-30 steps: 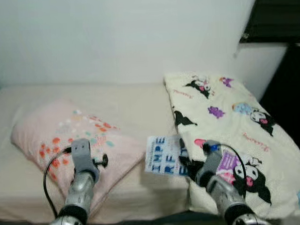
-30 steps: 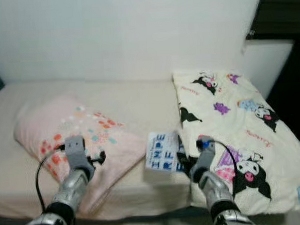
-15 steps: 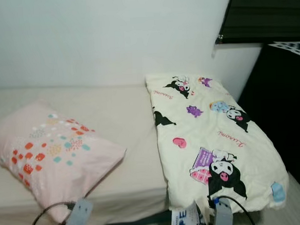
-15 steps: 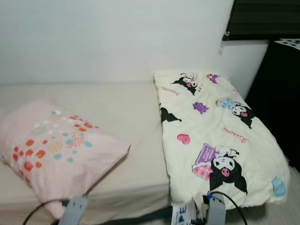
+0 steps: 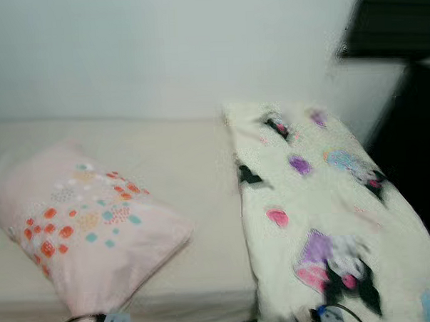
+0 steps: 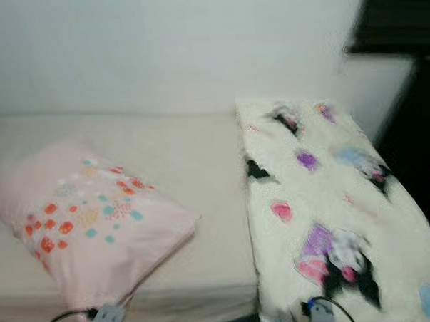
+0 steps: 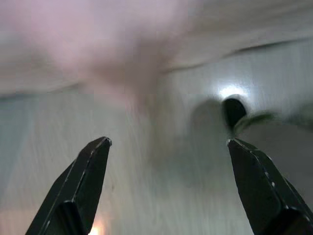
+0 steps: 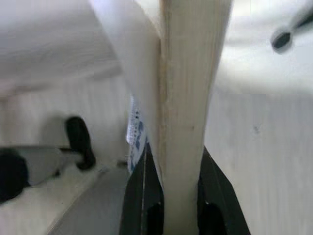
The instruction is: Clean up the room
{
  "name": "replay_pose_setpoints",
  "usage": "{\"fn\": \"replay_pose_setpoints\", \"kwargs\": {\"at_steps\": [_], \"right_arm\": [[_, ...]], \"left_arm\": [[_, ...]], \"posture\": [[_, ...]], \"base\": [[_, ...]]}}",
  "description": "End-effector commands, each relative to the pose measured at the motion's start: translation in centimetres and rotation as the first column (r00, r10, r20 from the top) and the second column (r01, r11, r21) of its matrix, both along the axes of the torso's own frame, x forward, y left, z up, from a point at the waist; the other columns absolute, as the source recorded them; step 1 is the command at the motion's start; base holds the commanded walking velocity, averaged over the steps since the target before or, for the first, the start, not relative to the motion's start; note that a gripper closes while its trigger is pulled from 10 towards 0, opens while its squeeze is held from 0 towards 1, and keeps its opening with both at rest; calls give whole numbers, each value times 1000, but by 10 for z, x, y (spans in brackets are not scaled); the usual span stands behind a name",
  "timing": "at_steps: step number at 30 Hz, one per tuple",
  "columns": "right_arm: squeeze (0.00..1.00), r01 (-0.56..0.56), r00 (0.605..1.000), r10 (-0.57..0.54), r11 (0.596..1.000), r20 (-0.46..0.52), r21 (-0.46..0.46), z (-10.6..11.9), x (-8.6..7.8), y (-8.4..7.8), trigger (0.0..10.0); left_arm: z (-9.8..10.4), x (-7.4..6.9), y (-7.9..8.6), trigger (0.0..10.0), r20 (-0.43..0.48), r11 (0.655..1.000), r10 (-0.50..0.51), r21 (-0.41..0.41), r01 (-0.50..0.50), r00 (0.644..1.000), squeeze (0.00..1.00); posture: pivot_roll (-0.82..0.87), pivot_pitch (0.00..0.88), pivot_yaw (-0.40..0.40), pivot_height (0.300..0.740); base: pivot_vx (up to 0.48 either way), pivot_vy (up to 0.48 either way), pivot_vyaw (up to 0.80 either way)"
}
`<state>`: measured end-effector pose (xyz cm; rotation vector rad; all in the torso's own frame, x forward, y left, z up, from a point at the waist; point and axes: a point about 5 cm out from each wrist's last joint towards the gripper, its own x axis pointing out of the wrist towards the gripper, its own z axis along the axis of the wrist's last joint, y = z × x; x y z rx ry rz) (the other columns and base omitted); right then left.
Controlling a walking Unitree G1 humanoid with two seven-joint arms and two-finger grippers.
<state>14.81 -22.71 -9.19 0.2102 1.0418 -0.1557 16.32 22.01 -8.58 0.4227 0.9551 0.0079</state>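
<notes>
A cream bed is running along a white wall, and two soft things are lying on it. On the robot's left side a pink pillow with orange and teal spots is resting at an angle, one corner hanging toward the bed's front edge. On the right a pale yellow blanket printed with black-and-white cartoon figures, pink hearts and purple patches is spreading from the wall down to the front edge. The two are lying apart, with bare sheet between them. The head views are blurring, so no writing on the blanket can be read.

The right gripper is pinching a thick book edge-on, its pale side rising straight out from between the closed-in fingers. A strip of blue print is showing along its edge, too small to read. Pale wooden floor is lying behind it.

The left gripper is hanging with its fingers spread wide and nothing between them, pointing at the floor beneath the blurred pink pillow.
</notes>
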Motion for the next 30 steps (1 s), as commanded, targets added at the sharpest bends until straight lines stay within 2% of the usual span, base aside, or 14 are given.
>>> {"fn": "replay_pose_setpoints", "kwargs": {"at_steps": [1,7,10,18,30], "right_arm": [[0,-16,1000,16,1000,18,24,0,4,8,10000],[0,4,1000,-4,1000,10,17,0,2,5,10000],[0,3,1000,-3,1000,4,15,-1,1,6,10000],[0,7,1000,-8,999,12,41,-2,1,13,10000],[0,13,1000,-13,999,-4,43,-3,5,22,10000]], "left_arm": [[-3,-7,5,10000,-31,1000,22,5,-22,999,0],[-3,-8,5,10000,-37,1000,31,2,-31,999,0],[-4,-11,6,10000,-46,1000,30,5,-30,999,0],[-6,-18,9,10000,-70,999,31,15,-30,997,0],[-5,-16,8,10000,-67,1000,25,2,-25,997,0]], "posture": [[33,0,-81,740],[36,0,-79,740],[36,0,-78,740],[38,0,-74,740],[34,0,-70,740]], "base": [[0,0,456],[0,0,0],[0,300,0],[0,466,0],[0,417,0]]}}
